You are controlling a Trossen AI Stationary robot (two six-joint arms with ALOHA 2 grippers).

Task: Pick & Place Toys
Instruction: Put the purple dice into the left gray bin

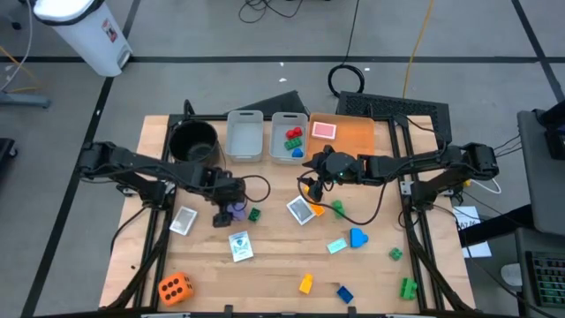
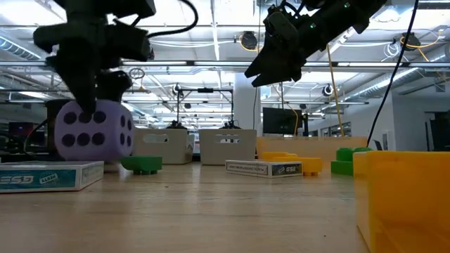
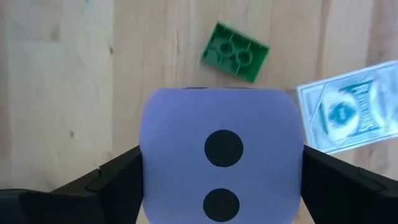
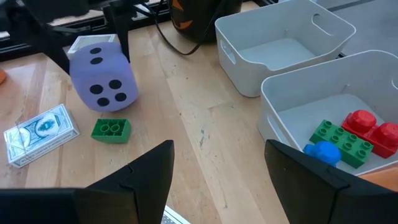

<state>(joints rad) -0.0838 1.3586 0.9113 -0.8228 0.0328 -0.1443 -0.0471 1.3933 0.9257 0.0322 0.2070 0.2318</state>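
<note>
Purple die (image 4: pixel 101 72) with black dots; green brick (image 4: pixel 111 129) beside it; orange die (image 1: pixel 175 287), black-dotted; blue-patterned card (image 3: pixel 350 107); grey bins (image 1: pixel 245 135); pale wooden counter (image 1: pixel 265 274); red brick (image 4: pixel 362 122), perhaps two.

Left gripper (image 1: pixel 231 208) points down low over the worktop, fingers (image 3: pixel 118 177) spread wide apart. Right gripper (image 1: pixel 315 168) hangs raised nearer the middle, fingers (image 4: pixel 146 171) parted.

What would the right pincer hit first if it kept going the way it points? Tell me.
Probably bare table: the right pincer, open and empty, aims between the purple die and the grey bins. Depth is uncertain.
</note>
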